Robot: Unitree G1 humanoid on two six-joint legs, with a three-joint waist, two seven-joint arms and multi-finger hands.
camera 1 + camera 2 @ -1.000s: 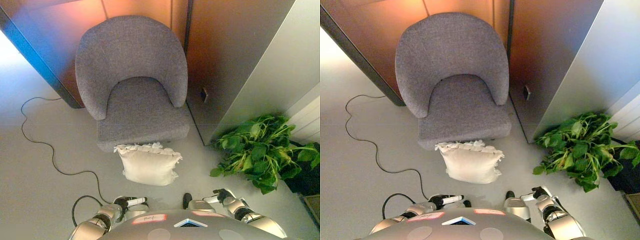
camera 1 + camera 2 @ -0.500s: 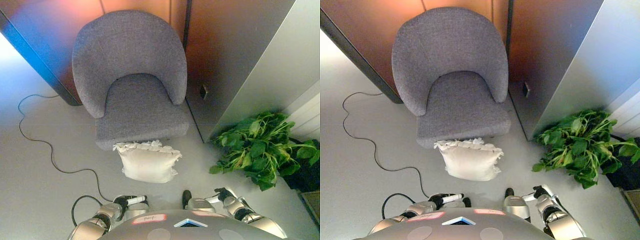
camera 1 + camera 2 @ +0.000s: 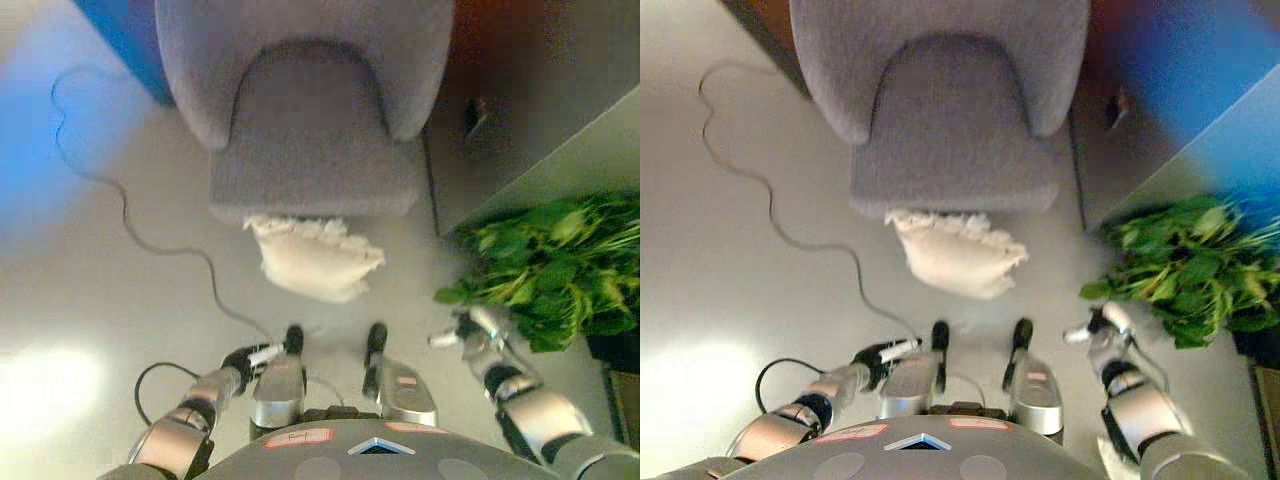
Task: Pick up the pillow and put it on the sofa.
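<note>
Left eye view: I see the left hand low at about 7 o'clock, fingers relaxed with one white-tipped finger extended toward 3 o'clock, holding nothing. The right hand sits at about 4 o'clock, fingers loosely extended, one white tip pointing toward 9 o'clock, also holding nothing. Both hands are well apart from the pillow. The pillow, cream with a frilled edge, lies on the floor near centre, its top edge touching the front of the grey sofa, which fills the 12 o'clock area. A thin cable snakes over the floor from 10 o'clock toward centre. A green leafy plant stands at 3 o'clock, just beside the right hand.
</note>
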